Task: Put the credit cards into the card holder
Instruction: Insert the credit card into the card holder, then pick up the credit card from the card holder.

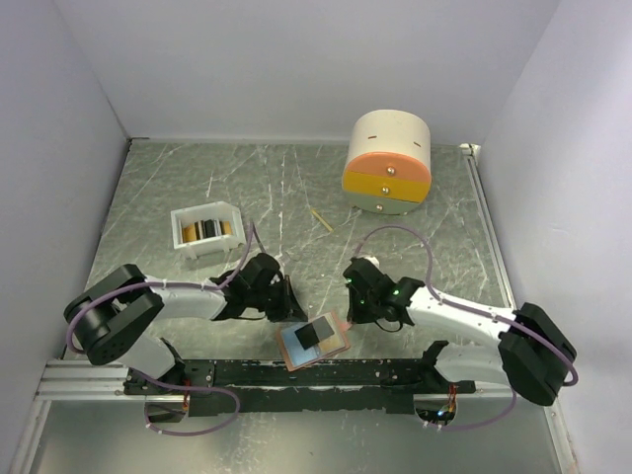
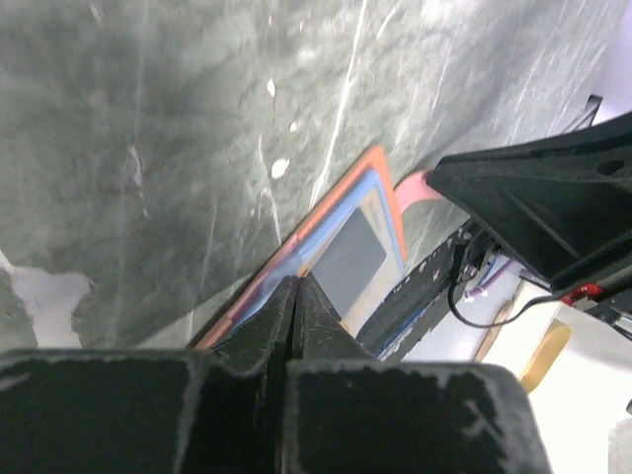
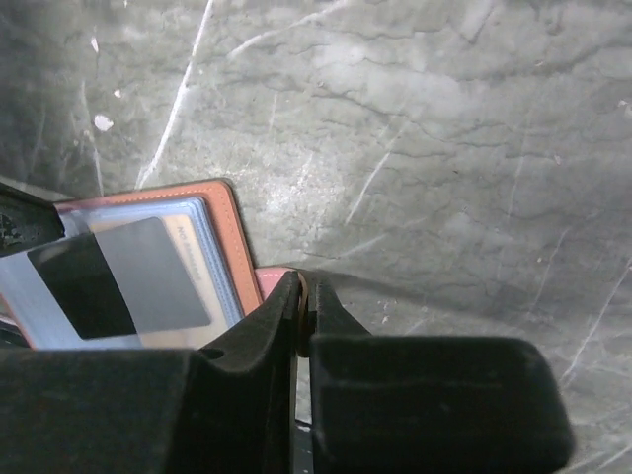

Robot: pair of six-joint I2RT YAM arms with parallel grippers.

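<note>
The card holder lies open near the front rail, salmon-pink rim and light blue inner face up. A black card rests on its inner face. More credit cards, black and gold-yellow, stand in the white tray. My left gripper is shut, its tips down at the holder's back edge with nothing between them. My right gripper is at the holder's right side, shut on its thin pink snap tab.
A white tray stands at the left middle. A round cream, orange and yellow drawer box sits at the back right. A thin wooden stick lies between them. The black rail runs along the near edge.
</note>
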